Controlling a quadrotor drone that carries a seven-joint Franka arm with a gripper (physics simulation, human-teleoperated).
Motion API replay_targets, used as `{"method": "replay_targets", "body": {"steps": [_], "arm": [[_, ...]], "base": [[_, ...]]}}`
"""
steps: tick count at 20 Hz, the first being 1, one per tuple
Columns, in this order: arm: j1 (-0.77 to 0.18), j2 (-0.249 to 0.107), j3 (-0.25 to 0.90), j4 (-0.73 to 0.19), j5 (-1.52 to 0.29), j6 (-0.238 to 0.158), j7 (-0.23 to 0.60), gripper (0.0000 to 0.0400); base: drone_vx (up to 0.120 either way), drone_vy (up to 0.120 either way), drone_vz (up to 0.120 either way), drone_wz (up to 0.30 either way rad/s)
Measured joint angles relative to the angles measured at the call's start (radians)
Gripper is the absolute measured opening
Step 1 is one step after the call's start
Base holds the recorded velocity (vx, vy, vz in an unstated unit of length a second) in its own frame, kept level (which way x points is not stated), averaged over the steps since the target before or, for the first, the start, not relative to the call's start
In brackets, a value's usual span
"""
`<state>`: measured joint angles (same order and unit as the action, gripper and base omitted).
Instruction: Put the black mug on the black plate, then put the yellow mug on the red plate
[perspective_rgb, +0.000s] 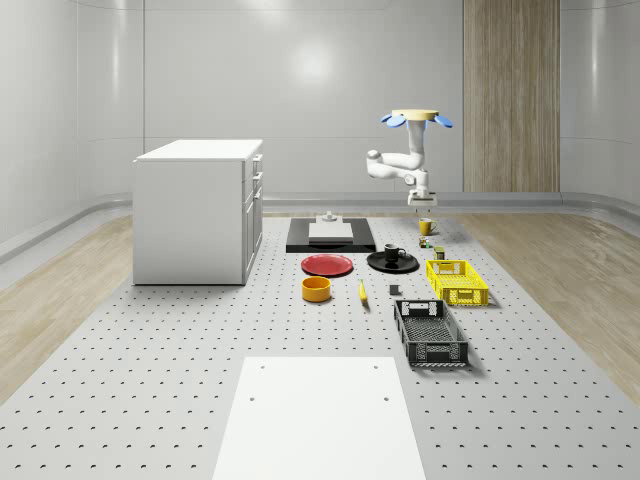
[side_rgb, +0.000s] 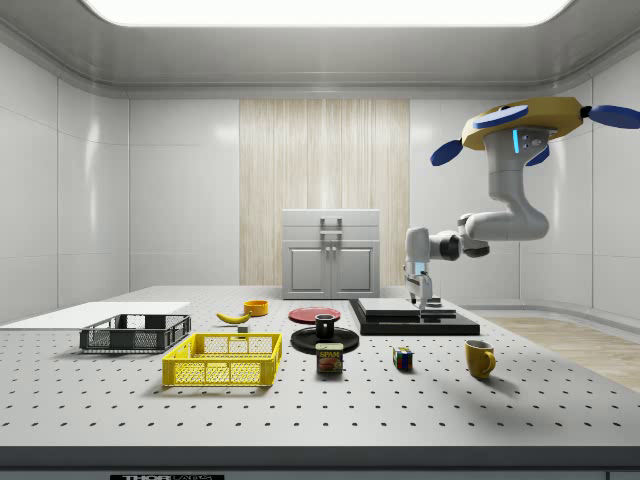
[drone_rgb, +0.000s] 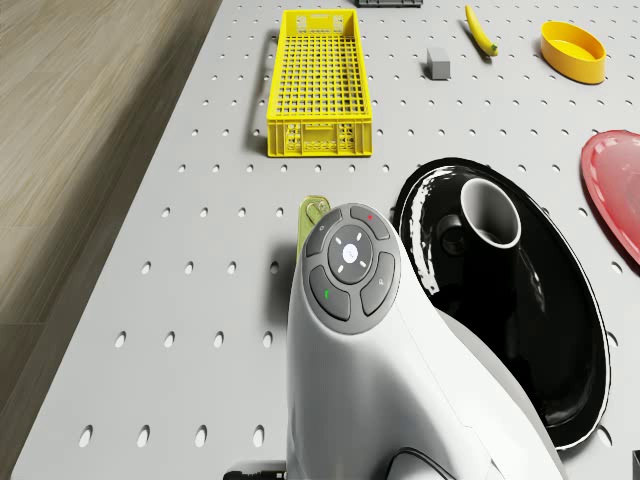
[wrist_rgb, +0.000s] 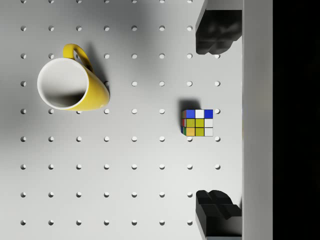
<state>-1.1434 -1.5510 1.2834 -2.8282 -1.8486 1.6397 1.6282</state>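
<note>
The black mug (perspective_rgb: 394, 253) (drone_rgb: 490, 215) stands upright on the black plate (perspective_rgb: 393, 265) (side_rgb: 325, 342) (drone_rgb: 565, 330). Just beside that plate lies the bare red plate (perspective_rgb: 328, 265) (side_rgb: 314, 315) (drone_rgb: 615, 185). The yellow mug (perspective_rgb: 426, 227) (side_rgb: 480, 358) (wrist_rgb: 72, 85) stands upright on the table, beyond the black plate. The drone (perspective_rgb: 421, 118) (side_rgb: 520, 125) hovers high above this far part of the table. My gripper (perspective_rgb: 419, 200) (side_rgb: 424, 303) (wrist_rgb: 216, 122) hangs open and empty above the table. In the wrist view the yellow mug is off to one side of the fingers (wrist_rgb: 217, 32).
A Rubik's cube (wrist_rgb: 197, 123) (side_rgb: 403, 358) lies below the gripper, a can (side_rgb: 330, 358) near it. A yellow crate (perspective_rgb: 457, 281) and black crate (perspective_rgb: 430, 332) sit on the whole-scene view's right. A yellow bowl (perspective_rgb: 317, 289), banana (perspective_rgb: 363, 292), black tray (perspective_rgb: 330, 236) and white cabinet (perspective_rgb: 198, 210) stand nearby.
</note>
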Motion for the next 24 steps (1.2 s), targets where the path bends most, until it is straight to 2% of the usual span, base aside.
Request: {"method": "replay_targets", "body": {"steps": [4,9,18,24], "arm": [[0.000,0.000,0.000,0.000,0.000,0.000,0.000,0.0400],[0.000,-0.001,0.000,0.000,0.000,0.001,0.000,0.0400],[0.000,-0.001,0.000,0.000,0.000,0.001,0.000,0.0400],[0.000,-0.002,0.000,0.000,0.001,0.001,0.000,0.0400]], "base": [[-0.120,0.000,-0.010,0.000],[-0.120,0.000,-0.120,0.000],[-0.120,0.000,0.000,0.000],[-0.120,0.000,-0.113,0.000]]}}
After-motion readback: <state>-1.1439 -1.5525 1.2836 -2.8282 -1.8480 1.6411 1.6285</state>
